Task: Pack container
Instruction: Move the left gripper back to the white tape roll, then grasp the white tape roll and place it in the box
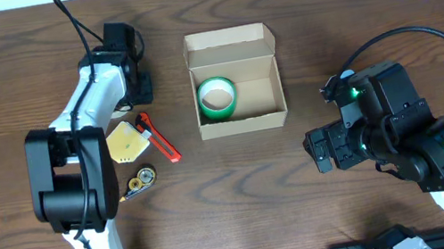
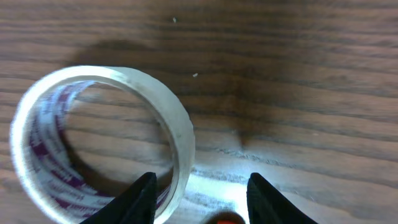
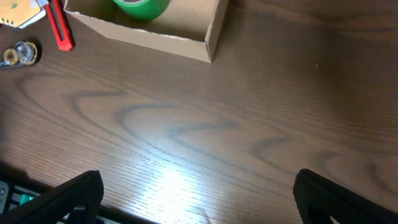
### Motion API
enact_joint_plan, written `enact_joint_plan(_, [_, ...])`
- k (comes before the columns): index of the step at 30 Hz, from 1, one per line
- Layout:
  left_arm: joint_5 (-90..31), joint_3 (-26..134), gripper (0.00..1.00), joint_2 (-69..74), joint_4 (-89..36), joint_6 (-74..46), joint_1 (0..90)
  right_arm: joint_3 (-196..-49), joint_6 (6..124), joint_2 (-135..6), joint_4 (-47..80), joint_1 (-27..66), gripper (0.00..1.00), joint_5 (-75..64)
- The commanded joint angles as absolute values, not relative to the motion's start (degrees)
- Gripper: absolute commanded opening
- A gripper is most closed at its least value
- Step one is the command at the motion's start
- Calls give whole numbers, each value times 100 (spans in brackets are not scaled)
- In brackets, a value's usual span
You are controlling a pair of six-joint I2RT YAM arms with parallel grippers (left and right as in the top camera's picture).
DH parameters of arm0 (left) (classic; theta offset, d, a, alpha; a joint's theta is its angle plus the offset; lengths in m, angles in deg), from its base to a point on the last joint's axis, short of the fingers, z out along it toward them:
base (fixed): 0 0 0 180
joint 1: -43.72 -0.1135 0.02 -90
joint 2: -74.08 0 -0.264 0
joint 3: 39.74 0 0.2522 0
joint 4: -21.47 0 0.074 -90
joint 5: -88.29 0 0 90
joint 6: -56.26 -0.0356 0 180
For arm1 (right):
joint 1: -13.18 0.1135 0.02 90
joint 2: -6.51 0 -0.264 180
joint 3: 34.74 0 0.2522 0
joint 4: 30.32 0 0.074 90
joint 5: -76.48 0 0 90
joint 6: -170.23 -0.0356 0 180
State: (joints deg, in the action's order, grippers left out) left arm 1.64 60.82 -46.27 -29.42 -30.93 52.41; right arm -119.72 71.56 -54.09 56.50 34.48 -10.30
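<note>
Overhead: found the container (image 1: 243, 124) open toward the far edge of the desk (image 1: 235, 204), green tape roll (image 1: 218, 98) already inside; red knife (image 1: 158, 138) left outside. Left wrist: saw left pincer (image 2: 202, 183) apart at the rim of a clear tape roll (image 2: 183, 134), unclamped. Right wrist: saw right pincer (image 3: 199, 196) spread wide, empty.

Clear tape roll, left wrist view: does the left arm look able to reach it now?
Probably yes. The clear tape roll lies flat on the bare table right at the left gripper, its wall between the parted jaws, not yet clamped.
</note>
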Motion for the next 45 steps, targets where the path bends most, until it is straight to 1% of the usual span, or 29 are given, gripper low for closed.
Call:
enact_joint_plan(1, [144, 6074, 46, -4850, -2904, -3049, 5217, -11978, 7215, -5404, 5655, 3488, 99, -1010])
enact_joint_plan(5, [144, 6074, 46, -4896, -2839, -3028, 5178, -11978, 7215, -5404, 5655, 3488, 99, -1010])
enact_joint_plan(8, [140, 6074, 41, -4953, -2817, -3025, 5130, -11978, 7215, -5404, 5655, 3488, 99, -1010])
enact_joint_plan(10, [127, 6074, 34, -5001, -2821, -3028, 5110, -11978, 7215, -5404, 5655, 3485, 99, -1010])
enact_joint_plan(12, [118, 6074, 21, -5025, -2837, -3025, 5095, -11978, 7215, -5404, 5655, 3488, 99, -1010])
enact_joint_plan(14, [120, 6076, 14, -5025, -2841, -3028, 5092, -11978, 7215, -5404, 5655, 3488, 99, -1010])
enact_joint_plan(18, [125, 6152, 6, -4936, -2885, -3028, 5092, -11978, 7215, -5404, 5655, 3485, 99, -1010])
enact_joint_plan(25, [140, 6887, 6, -4378, -3442, -3034, 5145, -11978, 7215, -5404, 5655, 3485, 99, -1010])
enact_joint_plan(30, [-55, 7094, 6, -3452, -3619, -3272, 5460, -11978, 7215, -5404, 5655, 3485, 99, -1010])
enact_joint_plan(35, [-518, 7094, 6, -2671, -3897, -3843, 6225, -11978, 7215, -5404, 5655, 3488, 99, -1010])
enact_joint_plan(39, [-990, 7083, 6, -2590, -4120, -4315, 6952, -11978, 7215, -5404, 5655, 3488, 99, -1010])
enact_joint_plan(43, [-1032, 6941, 6, -2776, -4139, -4326, 7518, -11978, 7215, -5404, 5657, 3488, 99, -1010])
enact_joint_plan(45, [-1034, 6889, 6, -2916, -4172, -4083, 7674, -11978, 7215, -5404, 5655, 3488, 99, -1010])
